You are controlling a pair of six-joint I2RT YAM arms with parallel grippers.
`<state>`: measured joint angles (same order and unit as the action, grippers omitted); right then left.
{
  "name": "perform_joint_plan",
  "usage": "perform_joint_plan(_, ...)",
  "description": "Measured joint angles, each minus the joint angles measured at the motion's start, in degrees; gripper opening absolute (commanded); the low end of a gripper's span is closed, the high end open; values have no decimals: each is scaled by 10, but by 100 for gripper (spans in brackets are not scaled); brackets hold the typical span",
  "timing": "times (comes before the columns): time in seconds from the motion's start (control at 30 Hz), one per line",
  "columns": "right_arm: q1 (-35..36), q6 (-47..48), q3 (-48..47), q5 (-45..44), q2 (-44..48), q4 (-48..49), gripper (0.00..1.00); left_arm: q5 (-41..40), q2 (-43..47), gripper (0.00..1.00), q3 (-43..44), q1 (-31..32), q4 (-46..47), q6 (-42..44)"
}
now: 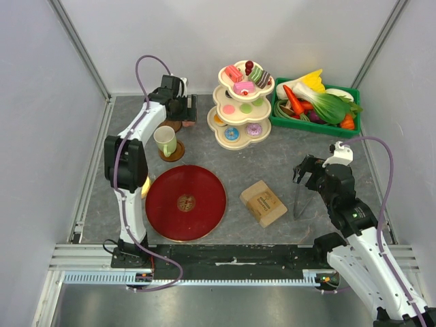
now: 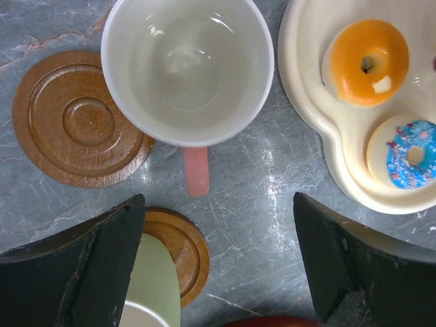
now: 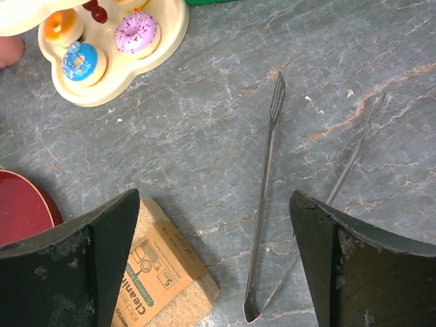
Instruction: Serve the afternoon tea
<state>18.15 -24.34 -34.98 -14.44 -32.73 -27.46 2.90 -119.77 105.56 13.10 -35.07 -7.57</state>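
Just ahead, pink mug (image 2: 187, 68), left end effector (image 2: 218, 228) spread wide

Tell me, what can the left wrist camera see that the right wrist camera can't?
Only the left wrist view: a mug with a pink handle, a bare brown coaster, and a pale-green mug on a second coaster. Only the right wrist view: metal tongs, a tan block, and a purple donut. A pink blur at the right view's edge might be that mug; I cannot tell. Both: the cream stand's bottom tier, its orange donut and blue donut, and the grey tabletop.
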Motion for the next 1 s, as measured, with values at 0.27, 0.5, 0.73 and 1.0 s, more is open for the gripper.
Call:
perform_joint_plan(0.27,0,0,0,-7,0,0,98,-3,-55,77,31,0,-4,4)
perform_joint_plan(0.5,0,0,0,-9,0,0,98,-12,-84,49,52,0,-9,6)
perform_joint_plan(0.73,0,0,0,-11,0,0,98,-16,-91,20,64,0,-10,8)
perform_joint_plan(1.0,0,-1,0,-11,0,0,98,-42,-92,2,74,0,-21,9)
